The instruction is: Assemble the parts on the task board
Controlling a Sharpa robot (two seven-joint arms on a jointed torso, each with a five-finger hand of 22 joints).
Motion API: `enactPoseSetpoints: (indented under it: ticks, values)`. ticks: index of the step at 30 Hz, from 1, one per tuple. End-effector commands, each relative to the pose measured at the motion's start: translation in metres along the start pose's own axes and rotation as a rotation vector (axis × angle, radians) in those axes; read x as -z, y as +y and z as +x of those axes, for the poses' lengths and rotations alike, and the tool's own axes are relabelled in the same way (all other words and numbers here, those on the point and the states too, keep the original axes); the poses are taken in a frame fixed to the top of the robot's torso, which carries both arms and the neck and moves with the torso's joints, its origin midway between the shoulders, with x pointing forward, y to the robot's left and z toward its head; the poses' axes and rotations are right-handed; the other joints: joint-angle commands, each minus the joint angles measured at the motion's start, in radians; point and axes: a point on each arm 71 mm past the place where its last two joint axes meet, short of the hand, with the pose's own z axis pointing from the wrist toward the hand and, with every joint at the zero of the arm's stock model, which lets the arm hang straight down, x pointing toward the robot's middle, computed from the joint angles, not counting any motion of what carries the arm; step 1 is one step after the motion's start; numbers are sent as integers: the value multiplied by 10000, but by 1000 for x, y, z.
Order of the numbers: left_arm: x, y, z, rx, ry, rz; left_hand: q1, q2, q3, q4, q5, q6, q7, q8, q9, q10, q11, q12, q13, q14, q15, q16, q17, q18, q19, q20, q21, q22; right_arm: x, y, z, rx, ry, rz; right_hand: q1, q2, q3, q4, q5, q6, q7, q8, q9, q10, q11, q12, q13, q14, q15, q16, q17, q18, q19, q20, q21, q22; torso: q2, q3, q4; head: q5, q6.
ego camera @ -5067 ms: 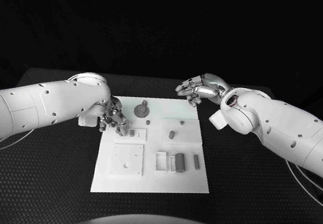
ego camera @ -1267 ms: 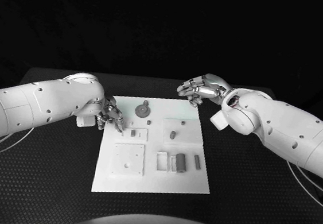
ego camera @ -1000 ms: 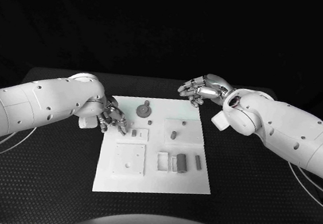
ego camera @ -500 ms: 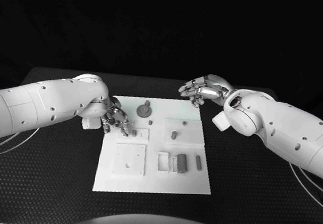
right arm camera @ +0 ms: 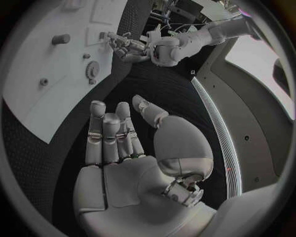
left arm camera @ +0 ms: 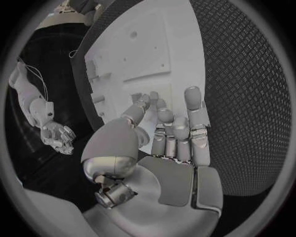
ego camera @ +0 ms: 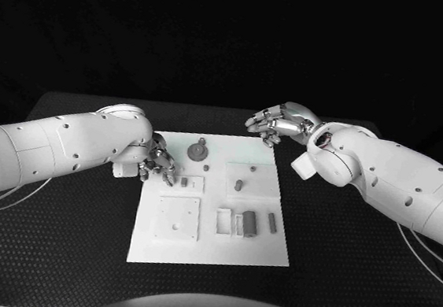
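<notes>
Task board [ego camera: 202, 234] | our left hand [ego camera: 159, 164] most likely holding a small part, fingers curled among parts [ego camera: 244, 221] | right hand [ego camera: 276, 123] empty, loosely curled | risk: fingertips nudge small pieces, board slides on tabletop [ego camera: 69, 240].

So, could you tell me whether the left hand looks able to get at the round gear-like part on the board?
Probably yes: the left hand is beside the gear-like part, with bare task board between them.

I see a flat white rectangular task board [ego camera: 207, 239] carrying small parts [ego camera: 247, 222] that look grey, on a black counter [ego camera: 364, 265] with a fine dotted weave. Both arms are white, with silver fingers [ego camera: 162, 166].
</notes>
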Motion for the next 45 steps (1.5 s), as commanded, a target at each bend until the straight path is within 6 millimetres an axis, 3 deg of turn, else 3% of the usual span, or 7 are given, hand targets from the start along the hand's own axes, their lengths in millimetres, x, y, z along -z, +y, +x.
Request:
enactPoseSetpoints:
  ticks: [1,31,45]
  values:
    - [-1,-1,-1,-145,-448,-104,733,867,21,24,31,88,31,41,33,78,-26,-41,-11,140,-197,-32,16,-136,9,-36,61,220,0,1,1,3,118,-78,-77,5,5,33,36,0,89,-29,-8,-32,12,44,-18,-28,-75,-34,-16,102,54,-38,-35,141,-1,-11,3,-7,2]
    - [-3,-1,7,-496,-290,-222,561,927,30,32,41,152,-27,235,77,134,-83,-62,-19,188,-254,-35,24,-136,47,-32,80,210,0,0,1,5,114,-71,-76,6,6,33,36,1,89,-28,-8,-32,12,47,-20,-29,-75,-34,-17,102,53,-37,-35,141,-2,-2,0,-36,2]
    - [-3,-2,9,-779,-261,-250,101,513,89,217,46,348,-146,686,53,207,-190,-103,-32,234,-347,-67,32,-136,113,-19,68,192,1,0,1,6,115,-65,-74,7,8,32,37,3,88,-27,-8,-33,12,47,-22,-29,-75,-34,-17,102,53,-38,-35,142,-1,-6,3,-48,2]
